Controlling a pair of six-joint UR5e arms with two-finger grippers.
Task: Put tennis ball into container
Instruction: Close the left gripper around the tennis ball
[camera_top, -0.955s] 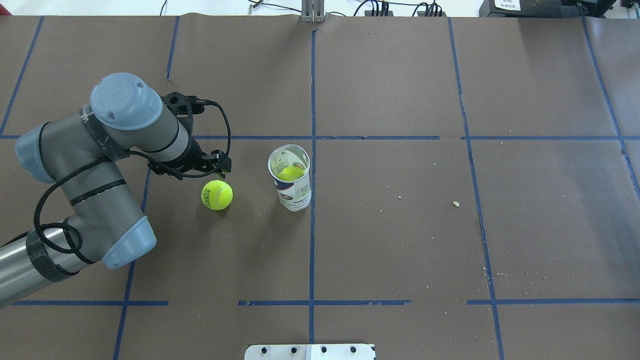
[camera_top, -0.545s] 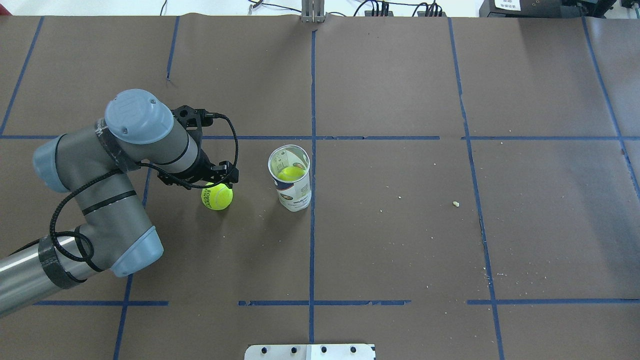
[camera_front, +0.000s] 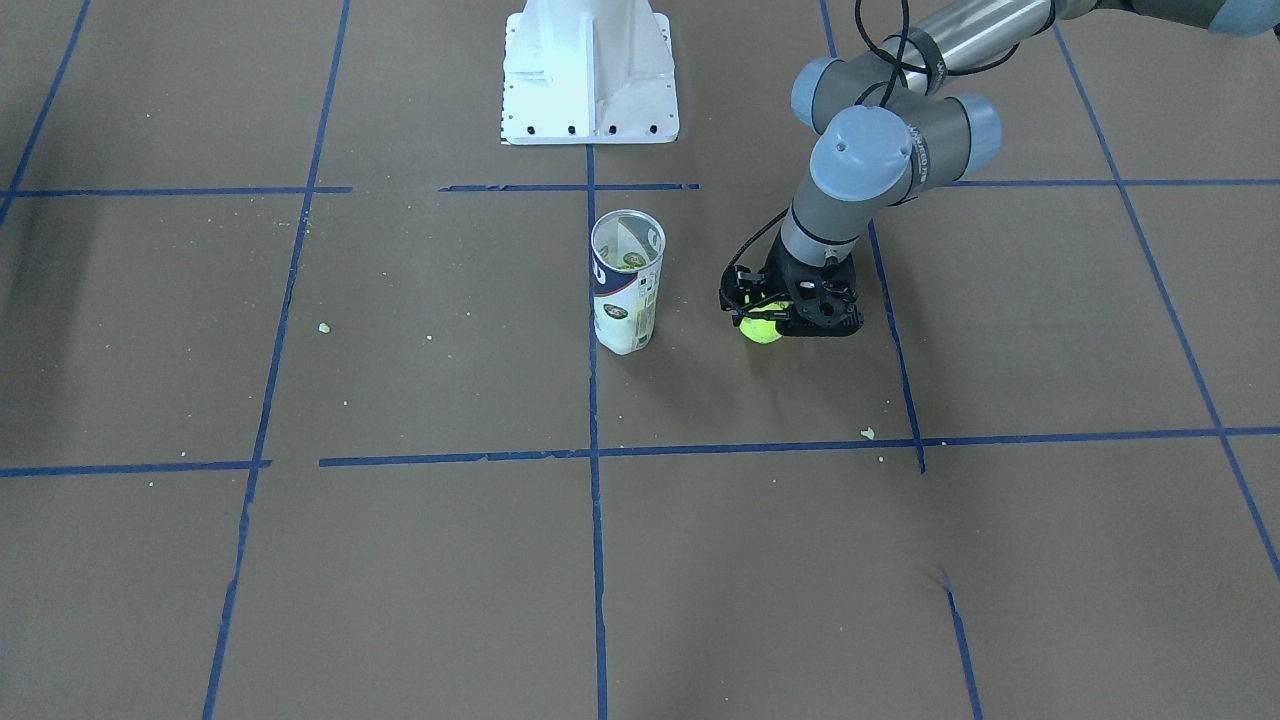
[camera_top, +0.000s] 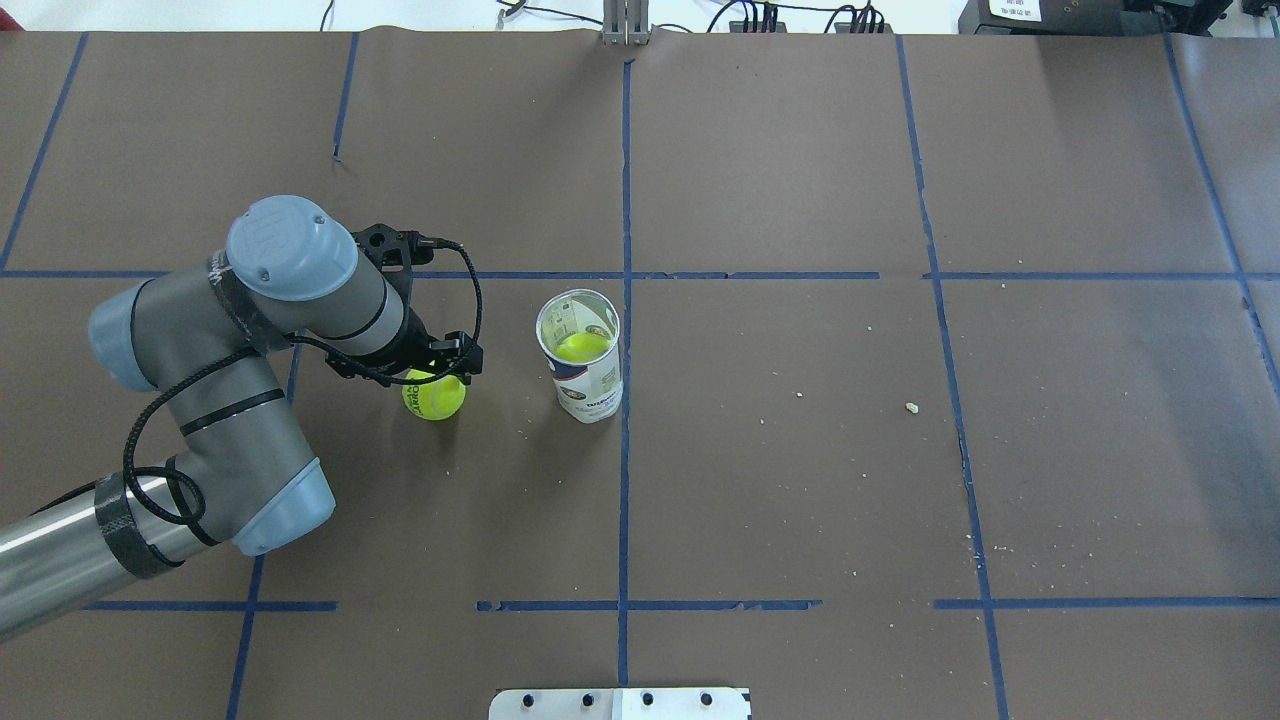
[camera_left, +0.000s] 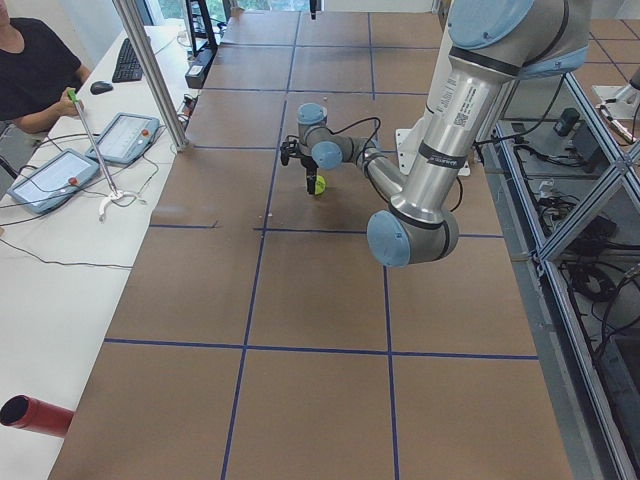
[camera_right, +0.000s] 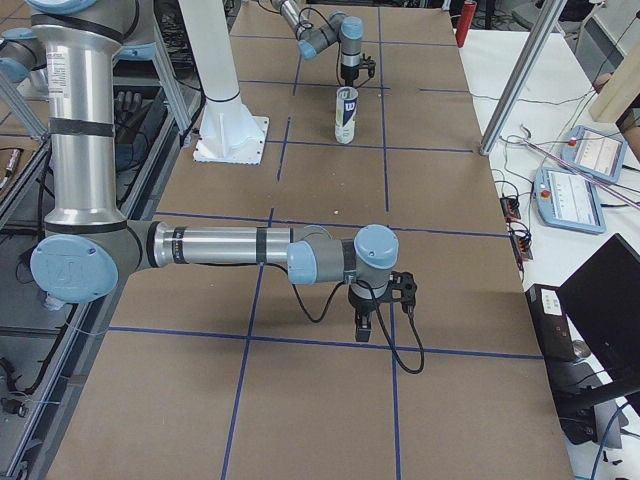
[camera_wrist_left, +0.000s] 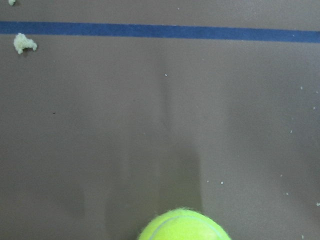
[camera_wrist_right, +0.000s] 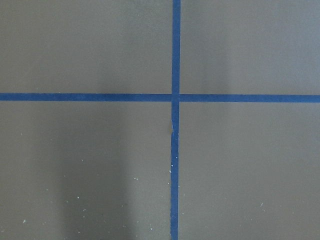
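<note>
I am working on the pick-up step. My left gripper is hanging low over the tennis ball, which is lying on the brown table directly beneath me. My jaws are looking spread, one on either side of the ball. The front camera is too far off for me to say whether the pads are touching the felt.

The container is standing upright off to my side, toward the table's middle. It is near me but clearly apart from the ball. Its mouth is open, and a second ball is sitting inside it, low enough to leave room on top.

As I am judging it, the next move calls for closing on the ball's widest part and lifting above the metal rim. I would then cross sideways and centre over the mouth before letting go, since the ball is about as wide as the tube.

Nothing is standing between me and the container, and open table is lying all around. My right gripper is hanging well apart over bare table, and its jaws are open.
</note>
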